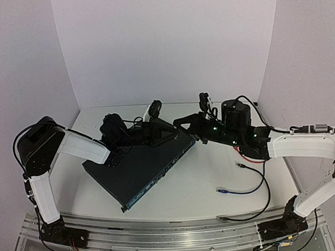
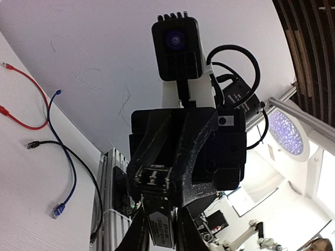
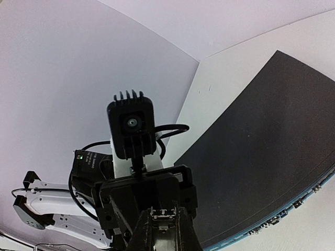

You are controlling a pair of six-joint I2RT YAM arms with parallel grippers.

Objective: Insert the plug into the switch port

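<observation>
White walls are closing around the white tabletop (image 1: 216, 174), and you are working over its middle. The switch (image 1: 141, 167) is lying flat there, turned at an angle. Its row of ports is running along the long thin face toward the near right. The ports are too small in the overhead view to say if any is filled.

The plug (image 2: 158, 226), a small metal module with a label, is not at the switch. It is hanging in the air between your two arms, near the far right corner of the box. Your right fingers (image 3: 140, 236) are pressing together on one end of it. Your left fingers (image 2: 135, 238) are sitting tight against both sides of the labelled body. So both arms are clamping the same plug, facing each other.

I am judging this as a handover in the middle: the picking up is done, the inserting is not yet begun. You are having these steps left: letting one side go, turning the plug toward the port face, lining it up with a port and pushing it in.

Loose cables (image 1: 245, 183), red, blue and black, are lying on the right, apart from the switch.
</observation>
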